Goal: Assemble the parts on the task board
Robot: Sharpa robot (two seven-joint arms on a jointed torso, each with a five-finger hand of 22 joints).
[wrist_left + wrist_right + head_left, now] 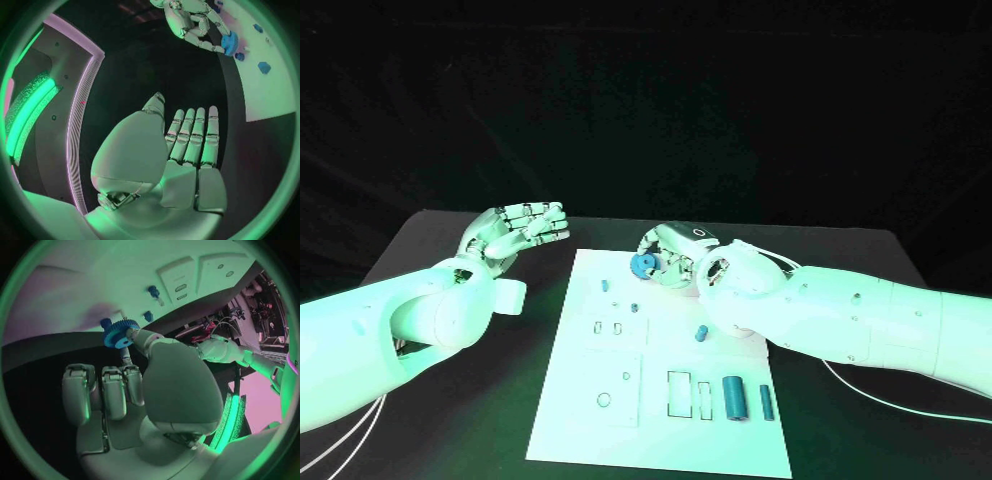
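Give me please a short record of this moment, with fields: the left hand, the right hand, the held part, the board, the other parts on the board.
left hand: the left hand is raised beside the board's far left corner, fingers apart, holding nothing
right hand: the right hand is over the board's far edge, pinching a part
held part: a blue gear, gripped at the fingertips
board: the white task board lies flat on the black table
other parts: a blue cylinder and a blue bar lie near the board's near right corner
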